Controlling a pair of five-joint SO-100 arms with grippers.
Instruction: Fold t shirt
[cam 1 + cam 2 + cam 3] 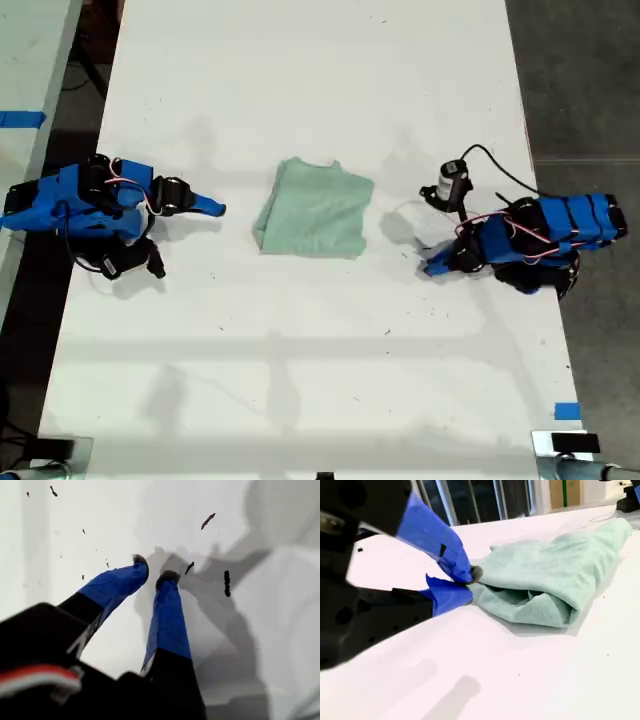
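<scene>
My first gripper (152, 572) holds its jaws slightly apart over bare desk (300, 380); my second gripper (465, 585), jaws nearly together and empty, sits just beside the folded t shirt (315, 210) mid-desk

T shirt (315, 210): pale mint-green, soft wrinkled cloth, plain, no print. Lies folded into a compact, roughly square bundle, flat on the white surface, near the middle of the exterior view. Layers stacked; a rounded fold edge shows in the second wrist view (545, 587). Collar edge faces the far side in the exterior view.
</scene>
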